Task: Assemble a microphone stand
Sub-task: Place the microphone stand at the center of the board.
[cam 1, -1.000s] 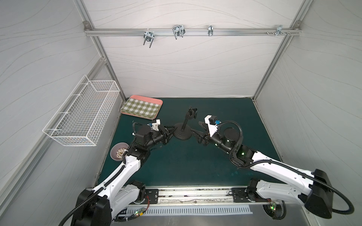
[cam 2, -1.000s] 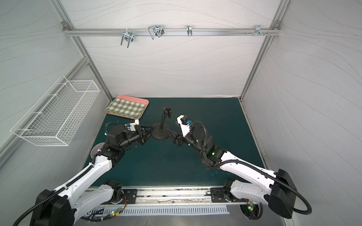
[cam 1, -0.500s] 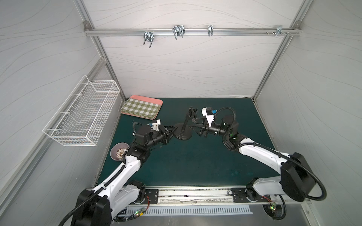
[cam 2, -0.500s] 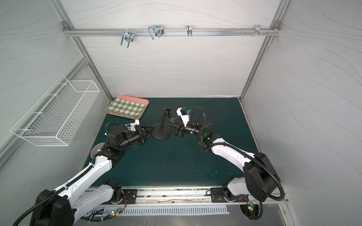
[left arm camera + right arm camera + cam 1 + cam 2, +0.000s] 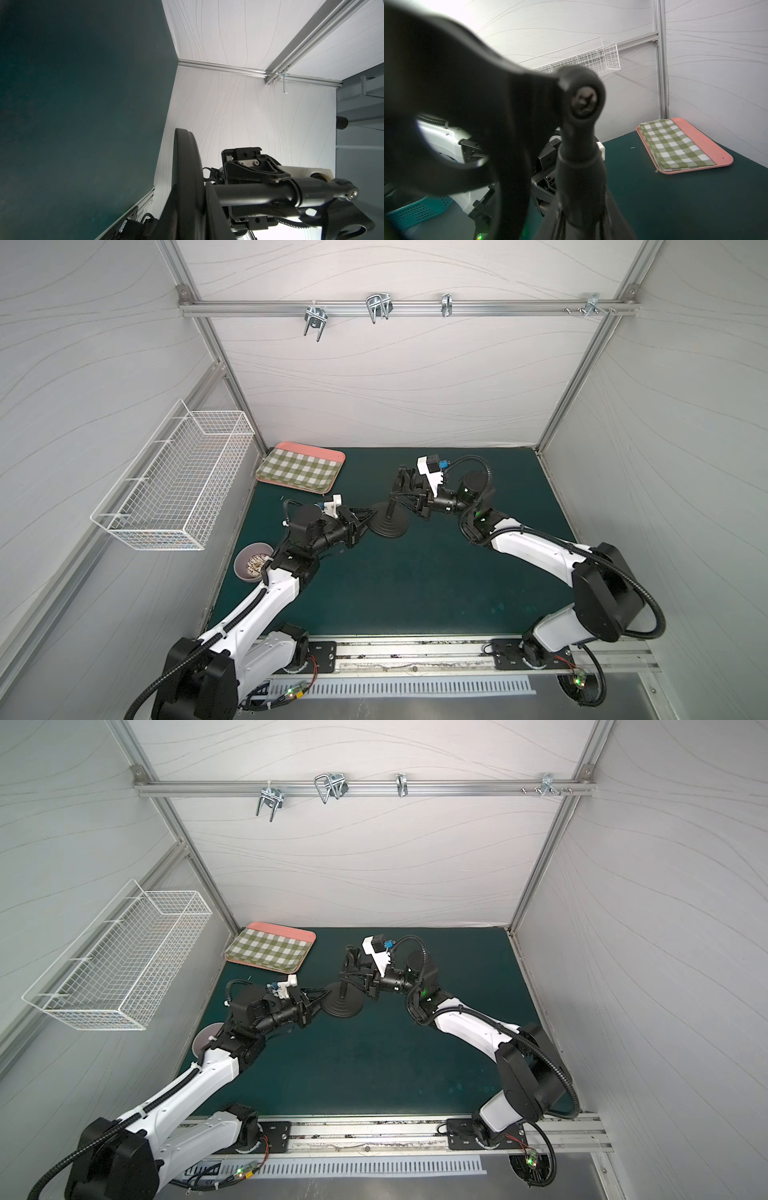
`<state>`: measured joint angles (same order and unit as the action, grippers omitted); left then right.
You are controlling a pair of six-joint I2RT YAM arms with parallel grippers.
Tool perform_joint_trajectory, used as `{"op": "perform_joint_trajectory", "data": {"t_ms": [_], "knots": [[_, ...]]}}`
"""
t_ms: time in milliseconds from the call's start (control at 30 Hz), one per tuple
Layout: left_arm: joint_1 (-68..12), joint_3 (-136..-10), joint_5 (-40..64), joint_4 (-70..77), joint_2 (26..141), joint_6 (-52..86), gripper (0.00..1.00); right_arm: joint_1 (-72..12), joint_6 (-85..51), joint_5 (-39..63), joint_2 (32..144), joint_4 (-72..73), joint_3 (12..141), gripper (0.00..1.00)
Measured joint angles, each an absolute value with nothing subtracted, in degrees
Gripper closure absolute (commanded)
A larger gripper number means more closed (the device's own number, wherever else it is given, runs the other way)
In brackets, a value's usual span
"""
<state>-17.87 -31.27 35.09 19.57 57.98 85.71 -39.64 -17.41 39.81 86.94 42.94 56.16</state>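
Note:
The microphone stand's round black base lies on the green mat, and the thin rod rises from its centre to the U-shaped clip. My left gripper is shut on the base's left rim; in the left wrist view the base's edge fills the space between the jaws. My right gripper reaches in from the right, shut on the rod below the clip. The right wrist view shows the rod and clip joint close up and blurred.
A pink tray holding a green checked cloth sits at the back left corner. A white wire basket hangs on the left wall. A small bowl stands by the left arm. Metal hooks hang from the overhead rail.
My right arm swung in from the front right to the stand, and its jaws closed on the rod. The left gripper and the base stayed put.

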Motion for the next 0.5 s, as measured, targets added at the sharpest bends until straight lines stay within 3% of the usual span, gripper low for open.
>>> {"op": "perform_joint_trajectory", "data": {"t_ms": [67,233,333,500], "knots": [[-17.87,-31.27,34.92,19.53,57.98,85.56,0.64,-39.68,-16.91,39.09,86.94,42.94,55.96,0.83],[-17.69,-31.2,34.5,18.33,57.52,83.9,0.29,-39.94,-14.61,33.5,86.24,41.98,52.23,0.84],[-16.82,-30.85,33.41,14.35,55.66,81.95,0.21,-40.16,-12.82,29.04,85.27,40.95,48.88,0.84],[-14.26,-30.76,30.55,7.25,50.11,76.9,0.19,-41.67,-6.92,18.37,83.77,39.83,42.76,0.85]]}}
